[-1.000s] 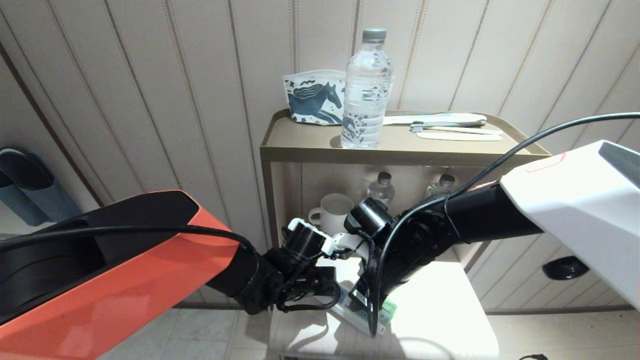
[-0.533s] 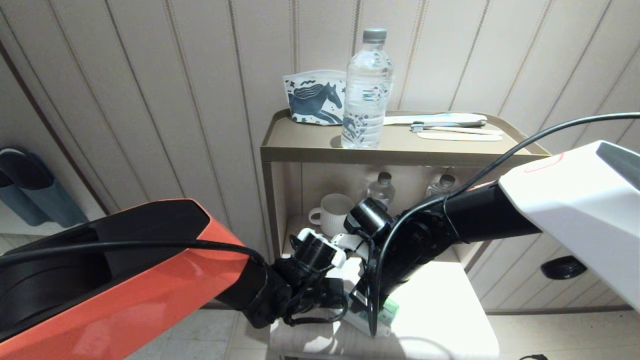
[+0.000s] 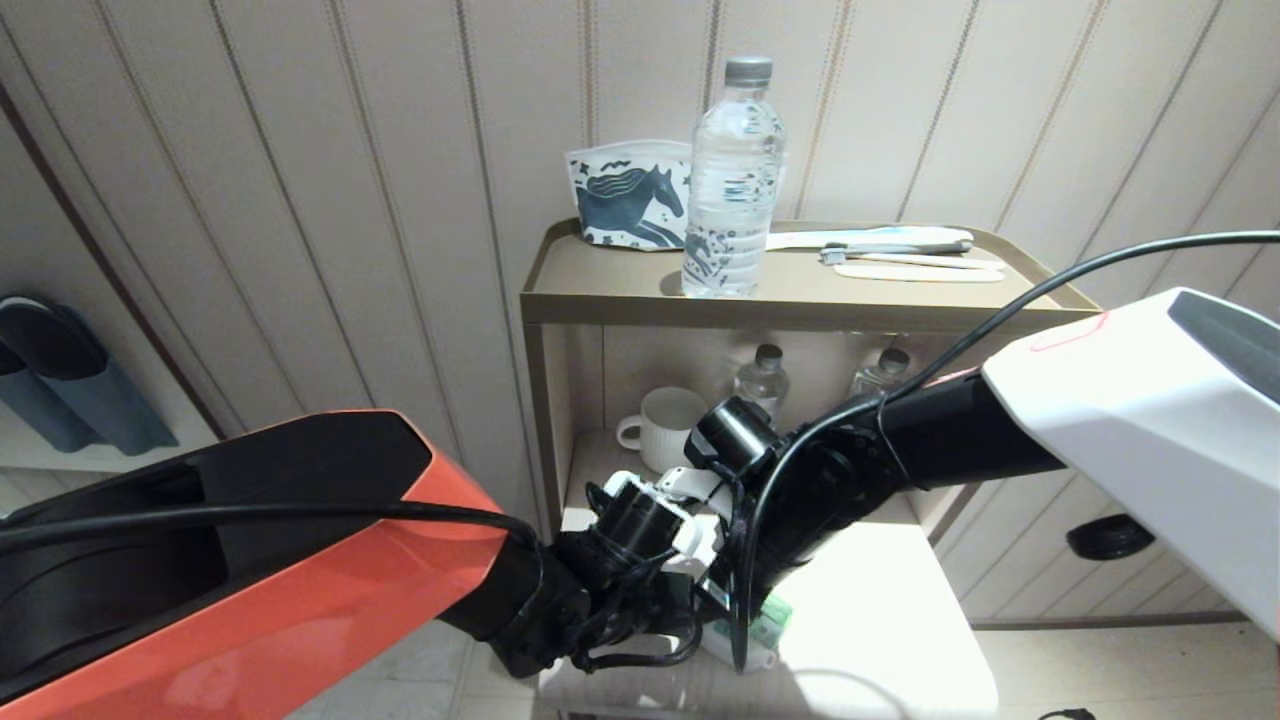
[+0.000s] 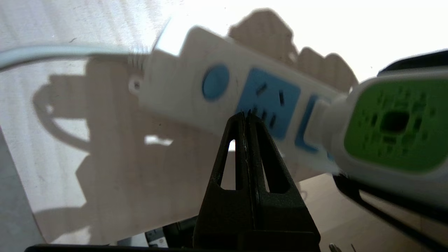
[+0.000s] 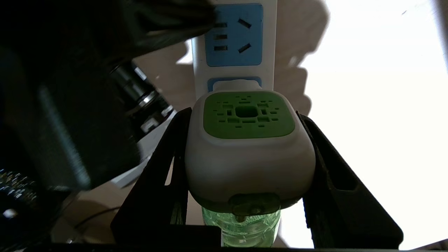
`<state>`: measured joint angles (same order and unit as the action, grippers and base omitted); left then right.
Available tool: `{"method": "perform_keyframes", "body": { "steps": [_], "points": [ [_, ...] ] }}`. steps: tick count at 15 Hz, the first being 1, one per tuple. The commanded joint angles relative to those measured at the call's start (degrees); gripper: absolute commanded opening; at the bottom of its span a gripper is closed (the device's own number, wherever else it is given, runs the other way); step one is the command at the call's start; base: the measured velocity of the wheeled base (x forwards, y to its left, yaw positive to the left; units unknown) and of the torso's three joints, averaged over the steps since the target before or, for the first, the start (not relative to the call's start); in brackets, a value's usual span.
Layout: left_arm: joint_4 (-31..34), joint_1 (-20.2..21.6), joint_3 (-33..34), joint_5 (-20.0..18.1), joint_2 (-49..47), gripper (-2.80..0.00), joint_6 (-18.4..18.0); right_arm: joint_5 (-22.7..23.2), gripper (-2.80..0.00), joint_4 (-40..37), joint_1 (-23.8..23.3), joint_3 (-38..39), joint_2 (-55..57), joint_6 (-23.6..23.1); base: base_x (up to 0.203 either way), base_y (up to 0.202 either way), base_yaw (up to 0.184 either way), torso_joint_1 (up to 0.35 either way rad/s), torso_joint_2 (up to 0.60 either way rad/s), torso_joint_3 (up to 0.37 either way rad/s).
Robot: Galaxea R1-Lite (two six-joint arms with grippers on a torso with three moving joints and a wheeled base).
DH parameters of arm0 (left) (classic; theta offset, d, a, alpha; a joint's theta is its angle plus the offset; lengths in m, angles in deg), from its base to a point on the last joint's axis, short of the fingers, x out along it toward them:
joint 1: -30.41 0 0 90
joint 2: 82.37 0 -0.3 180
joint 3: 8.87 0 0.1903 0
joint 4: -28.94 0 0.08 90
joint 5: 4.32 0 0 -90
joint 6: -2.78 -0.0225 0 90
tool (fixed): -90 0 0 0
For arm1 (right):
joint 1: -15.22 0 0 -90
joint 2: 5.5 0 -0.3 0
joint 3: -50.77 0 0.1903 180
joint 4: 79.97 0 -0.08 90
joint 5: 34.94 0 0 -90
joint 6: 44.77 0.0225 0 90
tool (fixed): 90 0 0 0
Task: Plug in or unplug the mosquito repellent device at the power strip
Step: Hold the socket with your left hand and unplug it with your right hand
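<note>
Your right pincer (image 5: 246, 168) clasps the device (image 5: 249, 147), plugged into the strip (image 5: 233, 38); your left pincer (image 4: 246, 117), clenched, presses the strip.

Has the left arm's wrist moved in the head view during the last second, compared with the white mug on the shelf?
Yes. The left gripper has shifted rightward and lower, away from the white mug, toward the power strip.
</note>
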<state>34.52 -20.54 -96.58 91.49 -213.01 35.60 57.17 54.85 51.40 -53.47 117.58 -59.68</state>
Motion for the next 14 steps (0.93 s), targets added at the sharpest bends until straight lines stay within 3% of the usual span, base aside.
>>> {"method": "perform_keyframes", "body": {
  "steps": [1, 4, 7, 14],
  "points": [
    [-0.2, -0.3, -0.1, 0.0, 0.1, -2.80, 0.1, 0.3, -2.80, 0.3, 0.0, 0.5, 0.2, -0.1, 0.000, 0.000, 0.000, 0.000, 0.00, 0.000],
    [-0.5, -0.3, -2.4, 3.2, -0.7, -2.80, 0.3, 1.8, -2.80, 0.3, 0.1, 0.5, 0.1, 0.1, 0.000, 0.000, 0.000, 0.000, 0.00, 0.000],
    [-0.6, 0.2, -3.6, 3.5, -0.8, -2.80, 3.3, 2.7, -2.80, 0.3, 0.1, 0.6, 0.1, 0.3, 0.000, 0.000, 0.000, 0.000, 0.00, 0.000],
    [0.0, 0.2, -3.6, 3.6, -1.9, -2.80, 2.9, 2.7, -2.80, 0.4, 0.2, 0.8, 0.2, 0.3, 0.000, 0.000, 0.000, 0.000, 0.00, 0.000]
  ]
}}
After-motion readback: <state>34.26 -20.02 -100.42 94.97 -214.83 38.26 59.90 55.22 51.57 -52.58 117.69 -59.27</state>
